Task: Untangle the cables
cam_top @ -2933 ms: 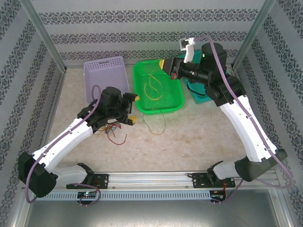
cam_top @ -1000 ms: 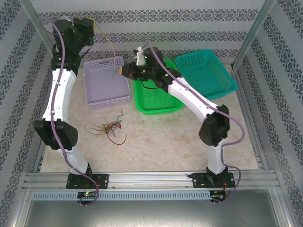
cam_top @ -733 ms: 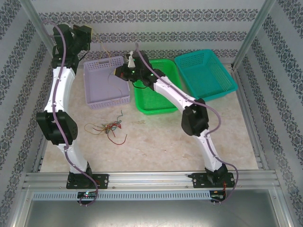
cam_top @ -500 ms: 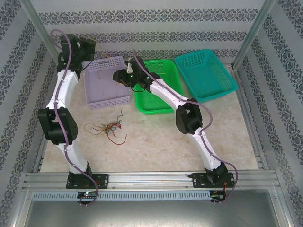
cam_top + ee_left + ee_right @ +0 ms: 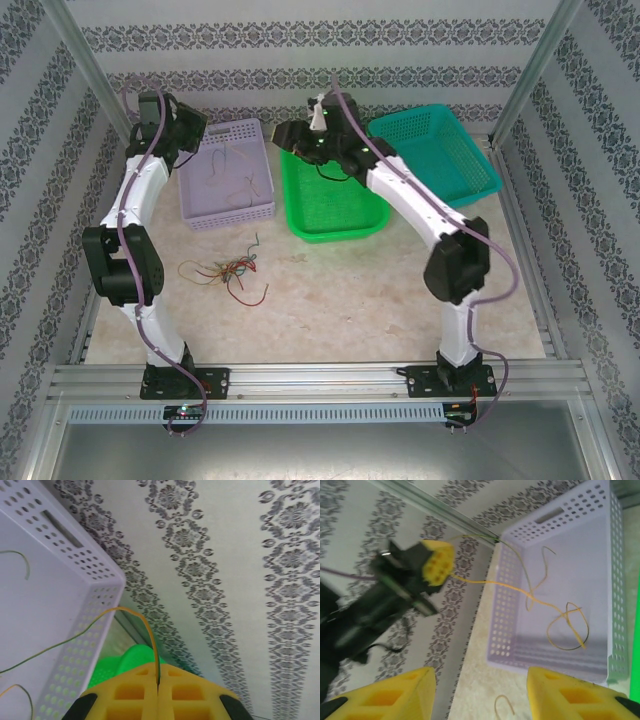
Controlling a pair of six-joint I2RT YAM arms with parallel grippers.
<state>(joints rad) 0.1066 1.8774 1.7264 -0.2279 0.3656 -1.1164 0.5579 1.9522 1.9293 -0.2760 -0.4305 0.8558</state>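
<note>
The left gripper (image 5: 158, 686) hangs by the far left corner of the lavender basket (image 5: 228, 216). Its jaws are pressed together on a yellow-orange cable (image 5: 155, 650) that arcs over the basket's rim and loops on its floor. The right gripper (image 5: 479, 682) hovers over the far edge of the green basket (image 5: 336, 230), jaws parted and holding nothing. The other cables (image 5: 228, 270) lie tangled on the surface (image 5: 350, 290), toward its left edge, just in front of the lavender basket.
</note>
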